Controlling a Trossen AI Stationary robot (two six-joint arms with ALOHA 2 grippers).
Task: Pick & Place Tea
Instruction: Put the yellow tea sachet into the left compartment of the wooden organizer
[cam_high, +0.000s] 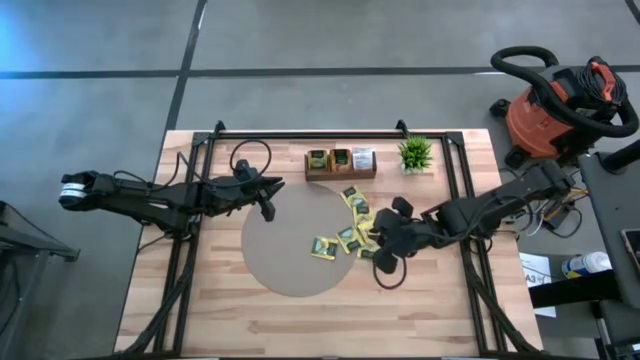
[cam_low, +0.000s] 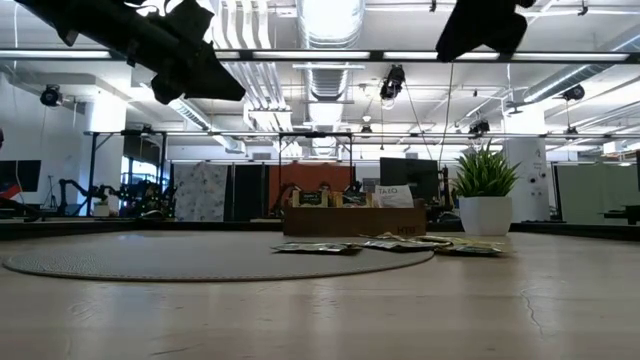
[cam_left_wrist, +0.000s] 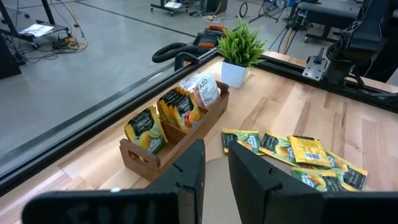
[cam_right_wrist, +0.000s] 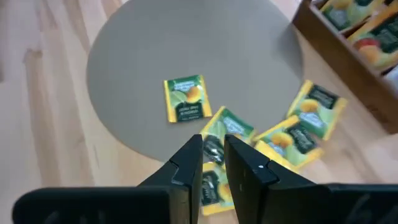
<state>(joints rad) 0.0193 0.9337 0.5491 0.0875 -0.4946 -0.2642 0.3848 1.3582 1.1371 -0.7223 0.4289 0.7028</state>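
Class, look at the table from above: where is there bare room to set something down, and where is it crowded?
Free: the round mat's half toward the left arm, and the wooden table along its near edge. Crowded: the mat's other edge, where loose tea sachets cluster below the right gripper, and the far edge with the tray and plant.

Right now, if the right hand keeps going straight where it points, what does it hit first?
Probably the loose tea sachets lying just ahead of the right hand, at the mat's edge; depth is unclear.

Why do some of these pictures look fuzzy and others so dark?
Right wrist view: the sachets and tray smear soft, likely motion blur. Low view: ceiling lights glare, leaving both arms black silhouettes. Left wrist view: its tool looms soft in front, the plant crisp.
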